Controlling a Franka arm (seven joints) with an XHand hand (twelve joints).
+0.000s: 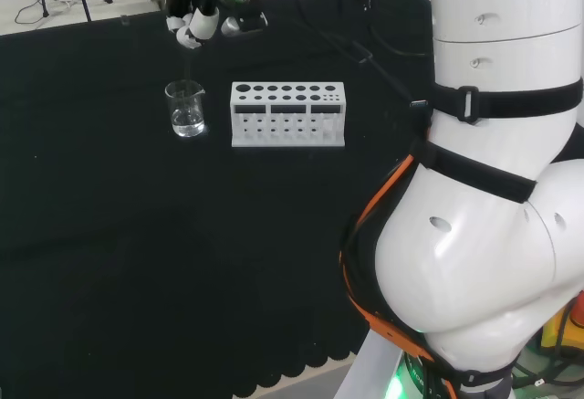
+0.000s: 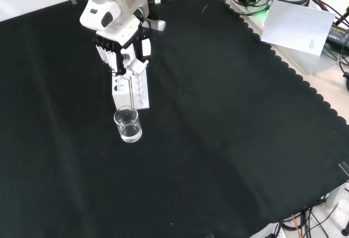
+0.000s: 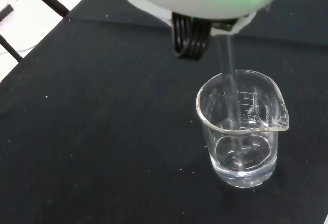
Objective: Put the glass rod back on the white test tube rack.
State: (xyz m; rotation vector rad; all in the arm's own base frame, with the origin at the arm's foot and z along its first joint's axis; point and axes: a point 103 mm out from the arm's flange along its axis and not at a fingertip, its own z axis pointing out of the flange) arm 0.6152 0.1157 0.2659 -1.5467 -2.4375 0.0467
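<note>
thin clear glass rod (image 3: 229, 88): upright, tip down inside clear glass beaker (image 3: 241, 129) | black-and-white hand (image 2: 121, 44): fingers curled pinching rod's top | white test tube rack (image 1: 287, 114): at beaker's 3 o'clock, head view | black cloth (image 2: 218, 140)

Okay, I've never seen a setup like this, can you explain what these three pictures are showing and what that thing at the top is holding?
A white robot arm works at a bench under black cloth. One camera looks over the arm from behind, one from the front, one sits at the wrist. The arm ends in a black and white hand with fingers. On the cloth stand a white test tube rack and a small glass beaker with a little clear liquid. The hand hangs above the beaker, its fingers pinching a thin glass rod that reaches down into it.
</note>
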